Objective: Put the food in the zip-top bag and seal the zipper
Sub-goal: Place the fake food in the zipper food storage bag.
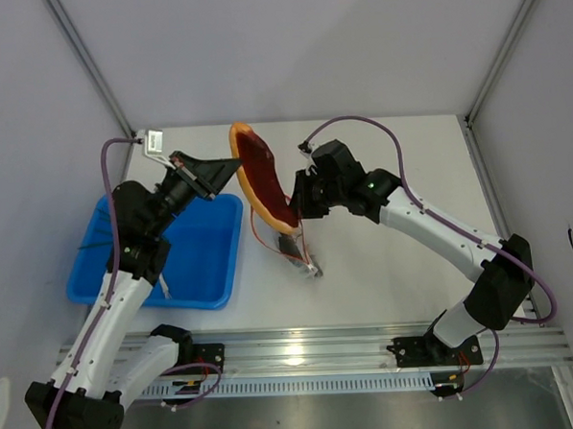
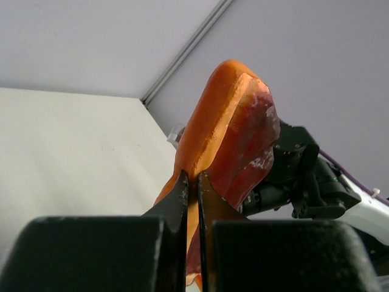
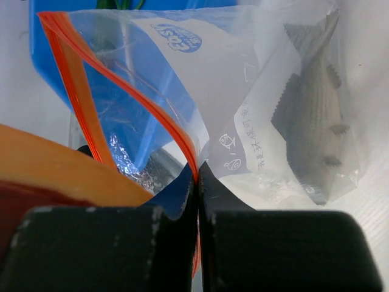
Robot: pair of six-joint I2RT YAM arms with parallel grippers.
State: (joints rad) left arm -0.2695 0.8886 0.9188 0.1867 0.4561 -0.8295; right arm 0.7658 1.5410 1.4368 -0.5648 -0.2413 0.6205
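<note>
Bagging, mid-stage: left gripper [image 2: 191, 182] pinched shut on meat [image 2: 234, 134] rim, right gripper [image 3: 197, 173] nipped tight on zipper [image 3: 121, 85] of open bag [image 3: 243, 91]; meat at mouth, seemingly not in; sealing outstanding.

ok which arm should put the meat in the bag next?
Left. The left fingers pinch the meat beside the open bag. The right fingers are shut on the zipper, holding the bag.
</note>
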